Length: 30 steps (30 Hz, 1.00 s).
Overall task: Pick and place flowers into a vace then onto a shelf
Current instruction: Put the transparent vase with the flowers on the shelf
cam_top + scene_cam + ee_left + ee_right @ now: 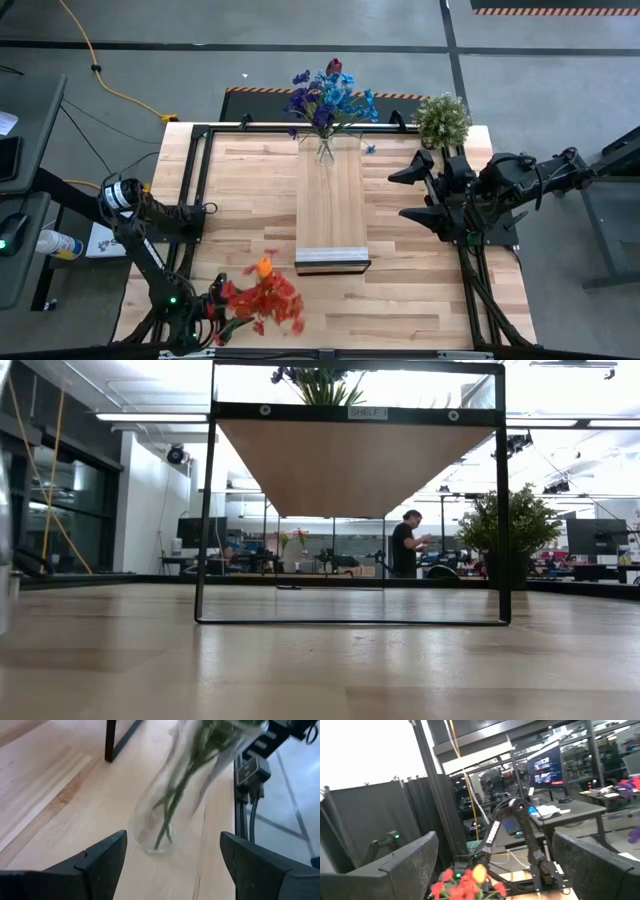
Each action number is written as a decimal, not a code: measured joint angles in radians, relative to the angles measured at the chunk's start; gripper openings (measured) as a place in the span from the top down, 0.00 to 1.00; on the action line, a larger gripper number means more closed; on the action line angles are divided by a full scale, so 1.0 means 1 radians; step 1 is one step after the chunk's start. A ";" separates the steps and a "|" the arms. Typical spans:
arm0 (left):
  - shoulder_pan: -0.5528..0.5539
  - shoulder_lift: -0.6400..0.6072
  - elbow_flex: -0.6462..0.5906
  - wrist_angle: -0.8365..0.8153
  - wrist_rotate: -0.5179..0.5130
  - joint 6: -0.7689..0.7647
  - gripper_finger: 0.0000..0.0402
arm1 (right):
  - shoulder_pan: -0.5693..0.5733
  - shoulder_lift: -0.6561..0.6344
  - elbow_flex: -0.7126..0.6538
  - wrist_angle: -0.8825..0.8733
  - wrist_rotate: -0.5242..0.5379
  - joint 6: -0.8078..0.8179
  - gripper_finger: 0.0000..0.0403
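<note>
Two bunches of flowers: blue [328, 98] on shelf [332, 215], red [265, 300] on tabletop [420, 290].

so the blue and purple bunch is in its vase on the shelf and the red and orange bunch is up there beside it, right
Not quite. The red and orange bunch is not on the shelf; the high view shows it down on the tabletop, at the left gripper, whose jaws are open. The blue and purple bunch is on the shelf in its vase.

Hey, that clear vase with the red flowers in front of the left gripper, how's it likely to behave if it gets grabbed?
The clear vase looks like smooth glass, so probably slippery and breakable. It is tall and narrow with a heavy bunch of red and orange flowers on top, so it may tip easily if nudged high. The thin green stems sit loose inside and would likely shift.
</note>
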 joint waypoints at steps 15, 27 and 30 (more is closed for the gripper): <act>-0.014 0.049 0.000 -0.022 -0.022 -0.011 0.12 | 0.000 0.000 0.000 0.001 0.042 0.007 0.05; -0.012 0.050 0.000 -0.117 -0.069 -0.010 0.12 | 0.000 0.000 0.000 -0.009 0.042 0.008 0.05; -0.012 0.050 0.000 -0.119 -0.100 0.008 0.12 | 0.000 0.000 0.000 -0.012 0.042 0.016 0.05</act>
